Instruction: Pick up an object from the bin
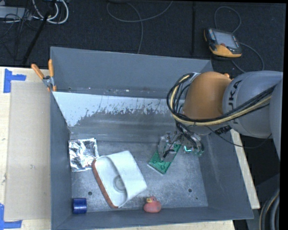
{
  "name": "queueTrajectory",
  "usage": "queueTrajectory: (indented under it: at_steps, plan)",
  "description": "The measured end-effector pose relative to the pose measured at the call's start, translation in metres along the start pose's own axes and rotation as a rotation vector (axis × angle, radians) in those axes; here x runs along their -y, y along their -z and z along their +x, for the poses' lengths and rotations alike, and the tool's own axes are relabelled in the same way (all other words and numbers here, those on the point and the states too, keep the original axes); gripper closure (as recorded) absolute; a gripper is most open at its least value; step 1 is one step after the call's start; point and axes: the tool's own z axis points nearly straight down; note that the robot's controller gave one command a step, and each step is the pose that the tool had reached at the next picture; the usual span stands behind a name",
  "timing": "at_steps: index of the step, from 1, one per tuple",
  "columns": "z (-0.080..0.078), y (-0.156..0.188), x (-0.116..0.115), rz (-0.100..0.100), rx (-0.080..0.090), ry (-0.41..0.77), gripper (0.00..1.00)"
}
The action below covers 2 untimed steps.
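Note:
My gripper (169,150) hangs below the orange cover at the right of the bin floor, its fingers pointing down onto a flat green rectangular thing (159,163) like a small circuit board. The fingertips sit at that board's upper edge; whether they pinch it I cannot tell. To the left of the board, a white rectangular dish with a brown rim (118,178) lies tilted on its side.
A crumpled silver foil piece (82,154) lies at the left of the floor. A blue cylinder (79,205) rests in the front left corner, and a small red-pink fruit-like thing (151,205) lies by the front wall. The arm reaches in from the right.

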Motion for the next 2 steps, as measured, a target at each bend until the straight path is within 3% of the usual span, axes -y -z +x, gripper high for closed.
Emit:
queueTrajectory:
  at_steps: [1,2]
  plan:
    - [0.047,-0.010,0.029,0.001,-0.003,0.156,0.00]
    - [0.018,-0.024,0.007,0.000,0.004,0.186,0.00]
